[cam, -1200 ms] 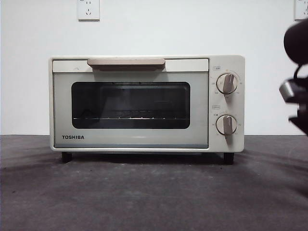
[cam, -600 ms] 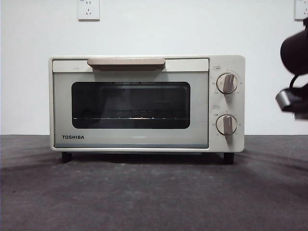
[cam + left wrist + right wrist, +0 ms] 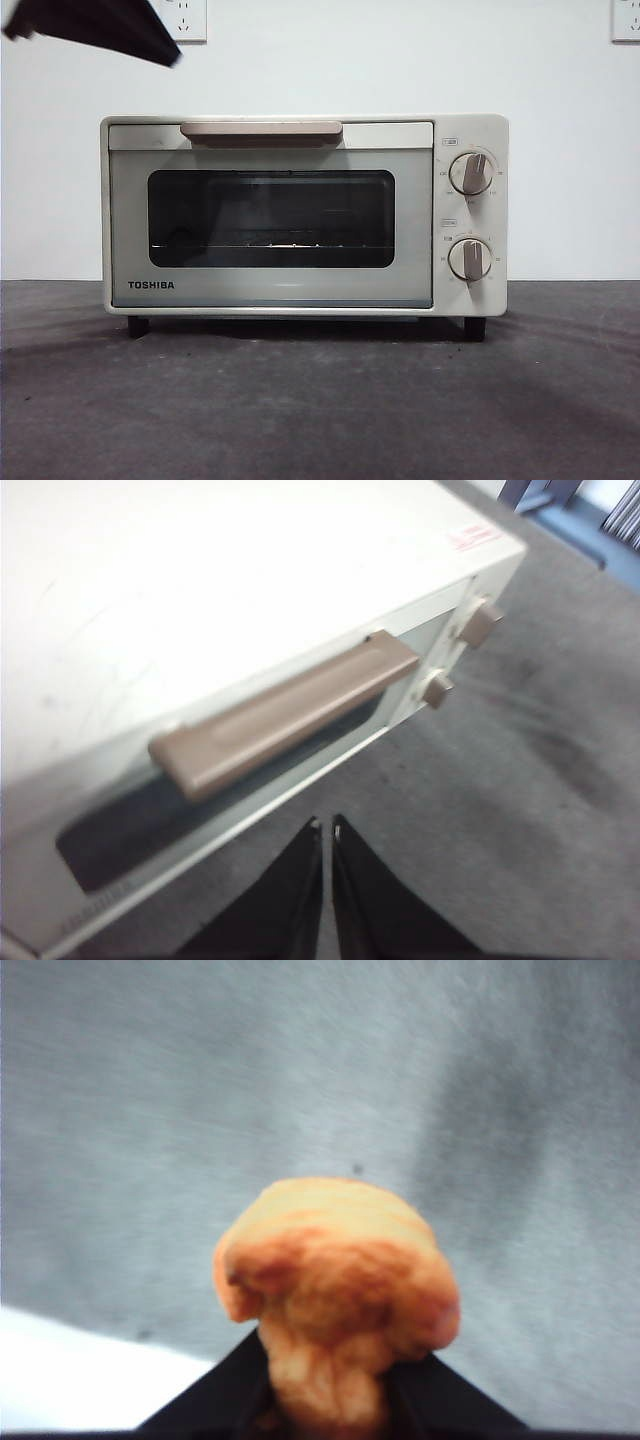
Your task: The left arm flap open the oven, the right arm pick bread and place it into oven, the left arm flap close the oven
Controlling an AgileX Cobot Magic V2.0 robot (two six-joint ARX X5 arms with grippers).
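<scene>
Front view: the oven (image 3: 304,215) sits on the dark table (image 3: 320,410) with its door shut and the beige handle (image 3: 262,131) across the top. Its two knobs (image 3: 471,173) are on one side, one above the other. A dark, blurry piece of the left arm (image 3: 95,25) pokes in at a top corner, above the oven and not touching it.

In the left wrist view, the left gripper (image 3: 327,830) hangs just in front of the handle (image 3: 285,710), apart from it. Its two black jaws are pressed together with nothing between them.

In the right wrist view, the right gripper (image 3: 330,1380) is pinching the bread (image 3: 336,1285), a lumpy golden bun, from above. The bun is up off the grey table (image 3: 150,1110). The picture is fuzzy, so the jaw tips are hard to make out.
</scene>
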